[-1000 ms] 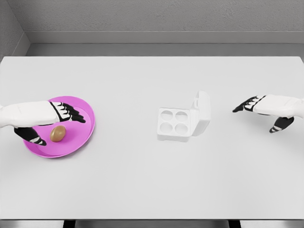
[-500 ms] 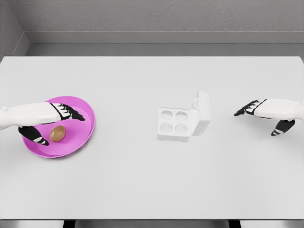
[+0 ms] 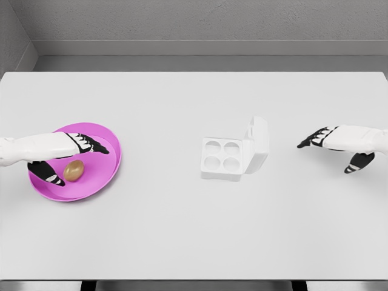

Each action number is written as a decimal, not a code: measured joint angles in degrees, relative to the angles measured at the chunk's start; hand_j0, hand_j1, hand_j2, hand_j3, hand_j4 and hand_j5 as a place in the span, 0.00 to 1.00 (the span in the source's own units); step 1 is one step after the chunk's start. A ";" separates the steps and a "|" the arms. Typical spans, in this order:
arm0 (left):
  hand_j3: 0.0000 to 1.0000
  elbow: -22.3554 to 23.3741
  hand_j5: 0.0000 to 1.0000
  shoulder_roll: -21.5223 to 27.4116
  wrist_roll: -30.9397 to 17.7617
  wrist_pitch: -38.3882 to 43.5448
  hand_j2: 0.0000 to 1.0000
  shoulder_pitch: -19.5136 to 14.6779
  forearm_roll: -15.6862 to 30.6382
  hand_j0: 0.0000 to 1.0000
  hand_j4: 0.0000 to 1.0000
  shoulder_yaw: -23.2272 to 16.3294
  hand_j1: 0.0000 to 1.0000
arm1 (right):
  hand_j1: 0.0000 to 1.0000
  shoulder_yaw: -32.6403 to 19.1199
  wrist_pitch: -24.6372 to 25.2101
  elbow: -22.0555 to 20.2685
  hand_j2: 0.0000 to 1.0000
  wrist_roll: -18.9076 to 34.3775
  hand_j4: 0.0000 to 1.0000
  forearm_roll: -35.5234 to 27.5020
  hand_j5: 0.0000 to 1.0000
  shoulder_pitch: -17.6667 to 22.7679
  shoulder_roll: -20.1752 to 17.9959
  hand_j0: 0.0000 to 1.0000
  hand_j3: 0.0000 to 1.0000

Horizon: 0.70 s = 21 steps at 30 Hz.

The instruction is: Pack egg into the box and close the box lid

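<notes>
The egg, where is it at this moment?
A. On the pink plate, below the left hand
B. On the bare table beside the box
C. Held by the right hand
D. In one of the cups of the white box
A: the brown egg lies on the pink plate under the left hand; all four cups of the white box are empty.

The render is bright and evenly lit, with soft, diffuse light that seems to come from above. The white worktop [image 3: 194,230] is close to overexposed, so its surface shows almost no texture, yet there is no hard glare or hotspot on it. Shadows are faint: a thin, soft one under the egg box [image 3: 233,154], a slight darkening beneath the pink plate [image 3: 109,176] along its near rim, and barely any under either robot hand. The grey back wall [image 3: 194,21] is dimmer and lightly mottled. Focus is sharp across the whole view, without motion blur or visible bending at the edges.
</notes>
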 measured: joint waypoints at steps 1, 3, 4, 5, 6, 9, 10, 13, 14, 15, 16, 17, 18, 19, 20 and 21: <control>1.00 0.22 1.00 -0.04 0.00 0.00 1.00 0.00 -0.04 1.00 1.00 0.00 1.00 | 1.00 0.14 0.00 -0.28 1.00 0.00 1.00 0.03 1.00 0.00 0.11 1.00 1.00; 1.00 0.51 1.00 -0.12 0.00 0.00 1.00 0.00 -0.09 1.00 1.00 0.00 1.00 | 1.00 0.47 0.00 -0.69 1.00 0.00 1.00 0.04 1.00 0.00 0.36 1.00 1.00; 1.00 0.60 1.00 -0.18 0.00 0.00 1.00 0.00 -0.10 1.00 1.00 0.00 1.00 | 1.00 0.65 0.00 -0.81 1.00 0.00 1.00 0.05 1.00 0.00 0.48 1.00 1.00; 1.00 0.75 1.00 -0.26 0.00 0.00 1.00 0.00 -0.11 1.00 1.00 0.00 1.00 | 1.00 0.80 0.00 -0.90 1.00 0.00 1.00 0.05 1.00 0.00 0.56 1.00 1.00; 1.00 0.89 1.00 -0.37 0.00 0.00 1.00 0.00 -0.13 1.00 1.00 0.00 1.00 | 1.00 0.91 0.00 -0.96 1.00 0.00 1.00 0.06 1.00 -0.09 0.63 1.00 1.00; 1.00 1.16 1.00 -0.55 0.04 0.00 1.00 0.00 -0.34 1.00 1.00 -0.02 1.00 | 1.00 1.23 0.00 -1.06 1.00 0.00 1.00 0.07 1.00 -0.09 0.88 1.00 1.00; 1.00 1.21 1.00 -0.56 0.15 0.00 1.00 0.00 -0.41 1.00 1.00 -0.04 1.00 | 1.00 1.29 0.00 -1.08 1.00 0.00 1.00 0.08 1.00 -0.09 0.96 1.00 1.00; 1.00 1.29 1.00 -0.45 0.37 0.01 1.00 0.09 -0.53 1.00 1.00 -0.60 1.00 | 1.00 1.44 0.00 -1.21 1.00 0.00 1.00 0.09 1.00 -0.09 1.09 1.00 1.00; 1.00 1.30 1.00 -0.41 0.44 0.00 1.00 0.09 -0.61 1.00 1.00 -0.82 1.00 | 1.00 1.46 -0.01 -1.48 1.00 0.00 1.00 0.11 1.00 0.00 1.08 1.00 1.00; 1.00 1.31 1.00 -0.42 0.60 0.00 1.00 0.09 -0.88 1.00 1.00 -0.99 1.00 | 1.00 1.48 0.00 -1.88 1.00 0.00 1.00 0.11 1.00 0.00 1.08 1.00 1.00; 1.00 1.32 1.00 -0.44 0.89 0.00 1.00 0.09 -1.18 1.00 1.00 -1.10 1.00 | 1.00 1.49 0.00 -2.23 1.00 0.00 1.00 0.10 1.00 0.00 1.08 1.00 1.00; 1.00 1.37 1.00 -0.45 1.14 0.00 1.00 0.09 -1.39 1.00 1.00 -1.19 1.00 | 1.00 1.52 0.00 -2.49 1.00 0.00 1.00 0.09 1.00 0.00 1.08 1.00 1.00; 1.00 1.53 1.00 -0.46 1.32 0.00 1.00 0.00 -1.54 1.00 1.00 -1.25 1.00 | 1.00 1.54 0.00 -2.67 1.00 0.00 1.00 0.09 1.00 0.09 1.10 1.00 1.00; 1.00 1.71 1.00 -0.48 1.45 0.00 1.00 0.00 -1.66 1.00 1.00 -1.29 1.00 | 1.00 1.54 0.00 -2.81 1.00 0.00 1.00 0.09 1.00 0.09 1.13 1.00 1.00; 1.00 1.92 1.00 -0.50 1.54 0.00 1.00 0.00 -1.75 1.00 1.00 -1.32 1.00 | 1.00 1.55 0.00 -2.90 1.00 0.00 1.00 0.10 1.00 0.09 1.16 1.00 1.00; 1.00 2.16 1.00 -0.53 1.61 0.01 1.00 0.00 -1.81 1.00 1.00 -1.34 1.00 | 1.00 1.57 0.00 -2.97 1.00 0.00 1.00 0.12 1.00 0.09 1.16 1.00 1.00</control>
